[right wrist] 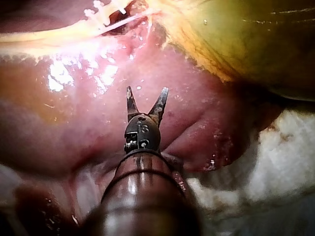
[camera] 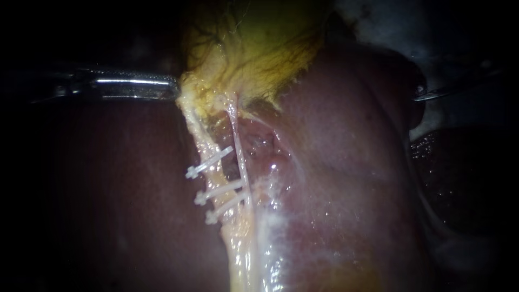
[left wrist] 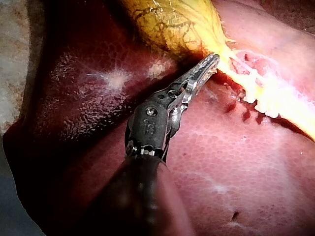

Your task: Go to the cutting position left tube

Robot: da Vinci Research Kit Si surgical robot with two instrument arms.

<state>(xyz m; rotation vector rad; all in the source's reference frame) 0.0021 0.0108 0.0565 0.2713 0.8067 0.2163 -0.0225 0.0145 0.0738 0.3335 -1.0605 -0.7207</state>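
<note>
The yellow gallbladder [camera: 259, 48] lies at the top over the red liver [camera: 346, 178]. My left instrument [camera: 174, 87] reaches its edge, jaws shut on gallbladder tissue [left wrist: 216, 61], as the left wrist view [left wrist: 209, 63] shows. Below it run a pale left tube [camera: 203, 138] and a thin whitish strand [camera: 238, 146]. Three white clips [camera: 219, 192] cross the left tube, one [camera: 211, 162] set apart above the other two. Only a sliver of my right instrument [camera: 432, 94] shows at the far right. In its wrist view its jaws [right wrist: 146, 101] stand open over liver, well short of the clips [right wrist: 101, 14].
A liver lobe [camera: 378, 108] bulges between the right instrument and the tubes. Pale glistening tissue [camera: 270, 238] runs down beside the tubes. White gauze-like material [right wrist: 275, 162] lies beside the liver in the right wrist view.
</note>
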